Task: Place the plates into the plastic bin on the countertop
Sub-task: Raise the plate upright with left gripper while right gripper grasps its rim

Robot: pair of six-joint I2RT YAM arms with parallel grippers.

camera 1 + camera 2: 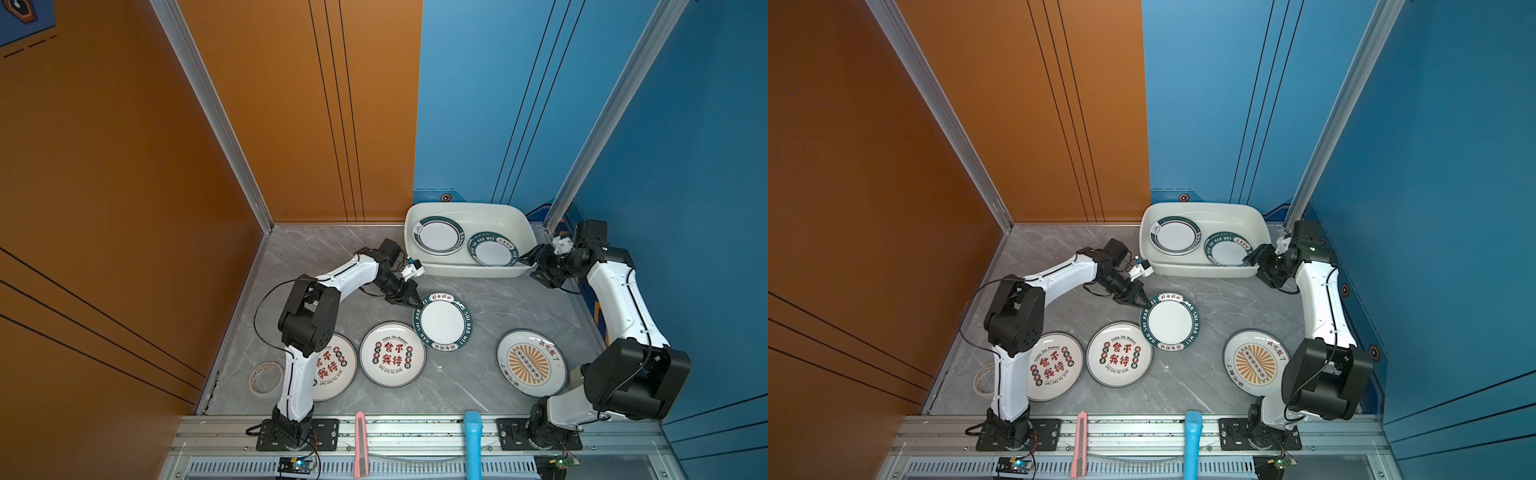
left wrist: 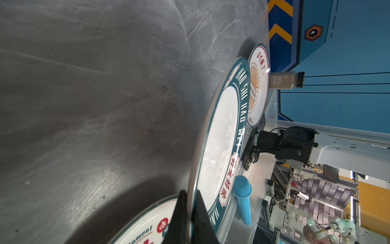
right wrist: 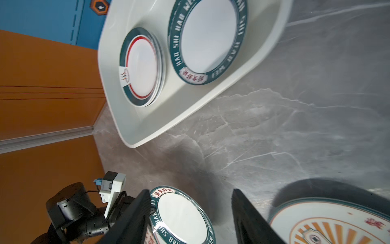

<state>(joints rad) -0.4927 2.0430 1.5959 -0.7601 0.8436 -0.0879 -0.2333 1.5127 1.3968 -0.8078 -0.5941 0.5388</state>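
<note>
Plate with green lettered rim pinched by left arm, bin just behind

Green-lettered plate (image 1: 442,322) is held up above the countertop (image 1: 498,299), mid-table. The left gripper (image 1: 413,300) is clamped tight on its far-left rim, and the left wrist view shows the rim edge between the two fingers (image 2: 179,215). The plastic bin (image 1: 469,272) sits close beyond the plate, toward the back right from the grip, with its long axis running across the view. So the carry looks short: up, back and over the near wall.

Both ends of the bin already hold plates, so this one probably stacks on top. The right gripper (image 1: 524,261) is at the bin's right end, jaws apart, holding nothing. The left arm is clearly the nearer one. Sunburst plate (image 1: 531,363) and two red-character plates (image 1: 392,354) are not yet binned.
</note>
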